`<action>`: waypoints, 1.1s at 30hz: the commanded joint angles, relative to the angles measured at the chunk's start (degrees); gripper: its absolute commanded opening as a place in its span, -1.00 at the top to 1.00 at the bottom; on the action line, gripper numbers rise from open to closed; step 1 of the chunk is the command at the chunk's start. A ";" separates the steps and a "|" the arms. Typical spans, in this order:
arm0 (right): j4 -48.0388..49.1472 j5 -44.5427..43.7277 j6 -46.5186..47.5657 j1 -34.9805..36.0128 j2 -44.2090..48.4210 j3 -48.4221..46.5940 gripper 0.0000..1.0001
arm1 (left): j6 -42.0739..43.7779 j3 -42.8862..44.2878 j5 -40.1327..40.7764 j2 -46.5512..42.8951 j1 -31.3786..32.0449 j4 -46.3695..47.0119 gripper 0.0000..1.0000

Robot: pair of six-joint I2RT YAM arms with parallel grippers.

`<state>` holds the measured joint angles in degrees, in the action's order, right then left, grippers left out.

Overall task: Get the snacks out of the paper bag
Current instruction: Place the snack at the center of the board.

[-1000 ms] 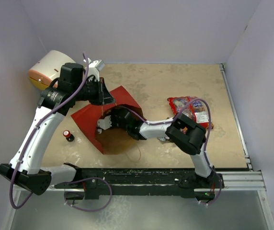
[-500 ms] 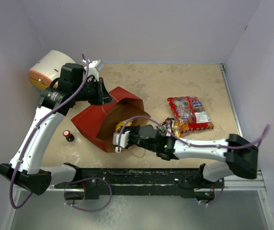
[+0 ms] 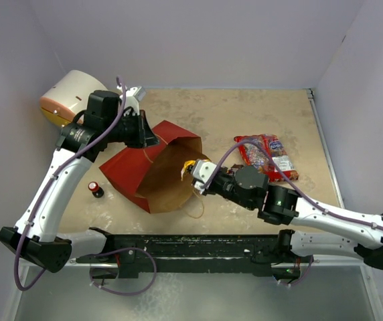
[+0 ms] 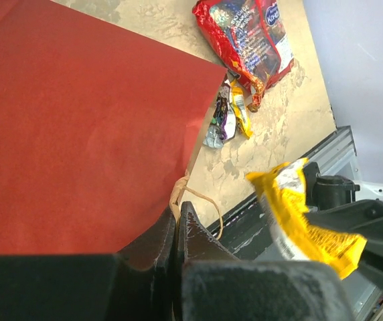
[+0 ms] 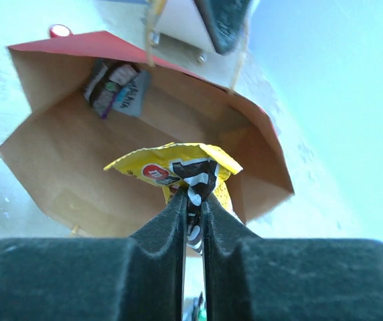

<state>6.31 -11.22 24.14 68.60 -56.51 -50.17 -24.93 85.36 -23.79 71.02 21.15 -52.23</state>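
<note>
Right gripper (image 5: 193,200) is clamped on the yellow candy packet (image 5: 171,164), jaws nearly touching with only the packet's crimped edge between them. The packet fans out toward 12 o'clock from my fingertips.

My right wrist view alone looks into the paper bag (image 5: 57,147): one dark wrapper (image 5: 114,90) lies on the brown inner wall at 11 o'clock.

My top view alone gives the layout. The bag lies on its side, long axis running 10 to 4 o'clock, mouth toward 4 o'clock. The packet (image 3: 187,165) sits at the mouth's 3 o'clock rim.

My left wrist view alone shows small packets (image 4: 226,114) on the table beside the large red-and-clear bag (image 4: 248,40), at 3 o'clock from the paper bag.

My left gripper (image 4: 178,234) is pinched tight on the paper bag's string handle (image 4: 201,204).
</note>
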 commanded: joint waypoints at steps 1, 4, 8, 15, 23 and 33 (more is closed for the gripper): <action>-13.72 -12.76 -10.93 -0.74 2.27 -5.90 0.87 | -0.82 0.39 -0.60 -1.03 0.04 3.00 1.00; -16.31 -25.39 -23.33 -0.96 3.42 -4.26 0.97 | -0.88 0.80 -0.94 -0.28 0.11 3.31 1.00; -27.26 -37.01 -42.26 -4.05 2.80 -4.95 1.00 | -1.25 1.04 -2.01 0.71 0.06 3.76 1.00; -47.77 -24.48 -65.77 -18.69 -4.83 -9.88 1.00 | -1.76 0.41 -2.82 1.06 0.06 3.93 1.00; -47.07 -9.29 -66.27 -29.24 -13.17 -11.25 0.94 | -1.71 0.42 -2.89 1.01 0.09 4.07 1.00; -37.23 -2.24 -66.29 -40.29 -20.12 -8.05 0.89 | 0.40 -0.11 -4.87 -0.52 0.13 5.42 1.00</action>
<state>-35.24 -16.75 -40.86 29.45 -74.81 -58.57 -25.91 85.36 -26.00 72.36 21.15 -50.41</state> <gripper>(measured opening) 0.039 0.009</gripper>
